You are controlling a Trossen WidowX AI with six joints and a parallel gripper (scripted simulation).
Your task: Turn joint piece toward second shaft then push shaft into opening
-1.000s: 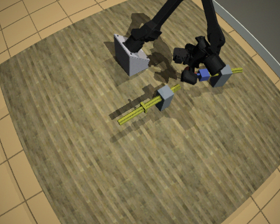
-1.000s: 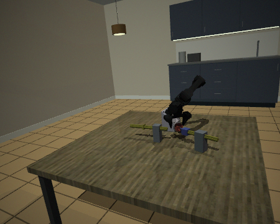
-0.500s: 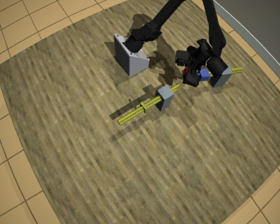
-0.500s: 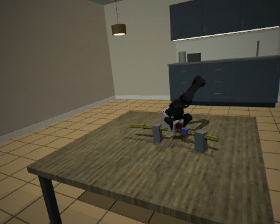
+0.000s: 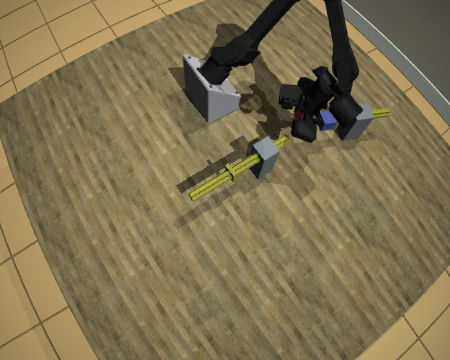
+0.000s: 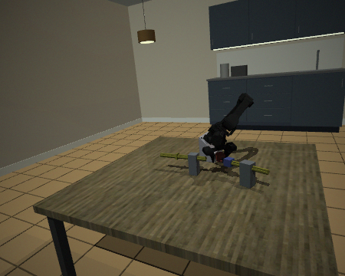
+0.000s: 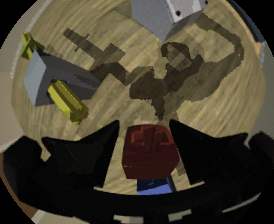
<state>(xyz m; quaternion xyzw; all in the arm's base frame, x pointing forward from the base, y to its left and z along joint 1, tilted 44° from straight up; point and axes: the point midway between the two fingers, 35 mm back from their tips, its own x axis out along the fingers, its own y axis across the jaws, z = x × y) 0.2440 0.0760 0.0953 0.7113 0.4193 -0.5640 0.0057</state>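
Observation:
The red joint piece (image 5: 298, 116) (image 6: 219, 156) (image 7: 150, 157) stands between my fingers; its opening shows at its far end in the wrist view. The blue hinge part (image 5: 327, 120) (image 6: 228, 162) (image 7: 158, 186) links it to the first yellow shaft (image 5: 381, 113) (image 6: 261, 169), held in its grey block (image 5: 355, 129) (image 6: 247, 175). My gripper (image 7: 144, 123) is open around the red piece, with a narrow gap beside it on the left. The second yellow shaft (image 5: 210, 187) (image 6: 169, 156) (image 7: 70, 102) runs through the other grey block (image 5: 267, 157) (image 6: 194, 165) (image 7: 34, 82), its near end apart from the red piece.
A raised yellow collar (image 5: 231, 172) (image 6: 177, 156) (image 7: 30, 48) sits on the second shaft, outside its block. The grey arm base (image 5: 197, 95) (image 7: 155, 17) stands behind the second shaft's block. Both blocks stand on the wooden table (image 5: 235, 260) (image 6: 161, 207).

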